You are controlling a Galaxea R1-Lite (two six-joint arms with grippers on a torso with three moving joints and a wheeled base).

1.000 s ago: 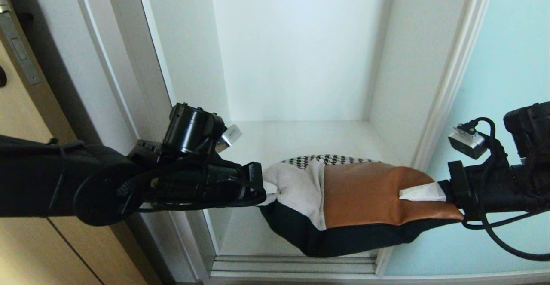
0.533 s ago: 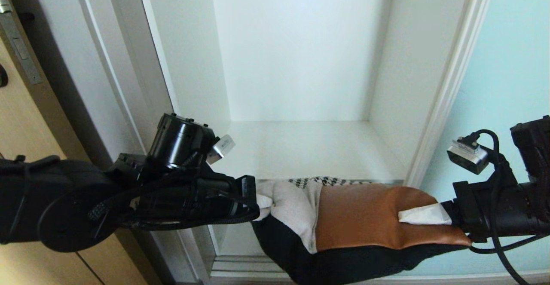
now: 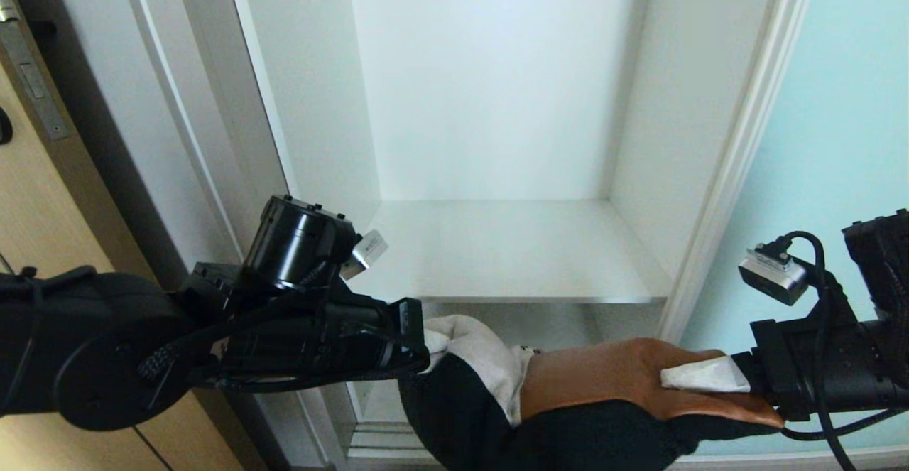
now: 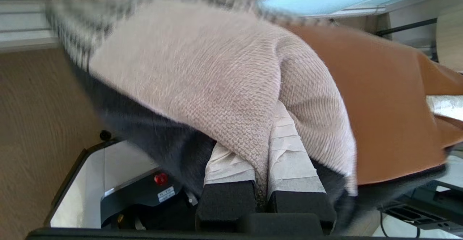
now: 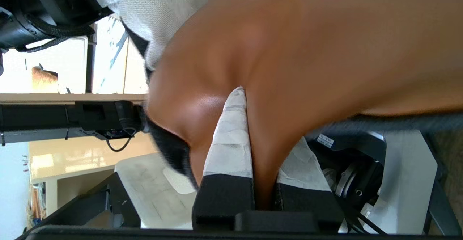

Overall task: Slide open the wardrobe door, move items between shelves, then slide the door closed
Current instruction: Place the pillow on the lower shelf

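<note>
Cushion (image 3: 568, 393) is hanging between the two arms right in front of the open wardrobe, below the front edge of the white shelf (image 3: 511, 254) and not touching it. From the head view you get the whole layout: left gripper (image 3: 429, 339) clamped on the cream end, right gripper (image 3: 703, 379) clamped on the rust-orange end, dark back sagging down between them. Frosted aqua sliding wardrobe door (image 3: 838, 137) is off to the right behind the right arm, and a tan wooden door (image 3: 42, 194) with a metal latch plate is on the far left.

The wrist views give you stuff the head view can't. Left wrist shows the fingers (image 4: 289, 160), wrapped in crinkly white tape, squeezed tight on a fold of the cream panel, plus a strip of black-and-white houndstooth (image 4: 72, 41) along the edge that's basically hidden from above. It also catches brown wood-grain floor (image 4: 36, 124) underneath. Right wrist shows its taped fingers (image 5: 231, 138) pinching a deep crease into the orange panel.

Texture-wise: cream part is a chunky knit weave, orange part is smooth and a bit shiny like faux leather, back is plain dark fabric. It's soft and floppy, drooping in the middle. Shelf and wardrobe walls are flat matte white boards, with a thin pale grey edge on the shelf front.
</note>
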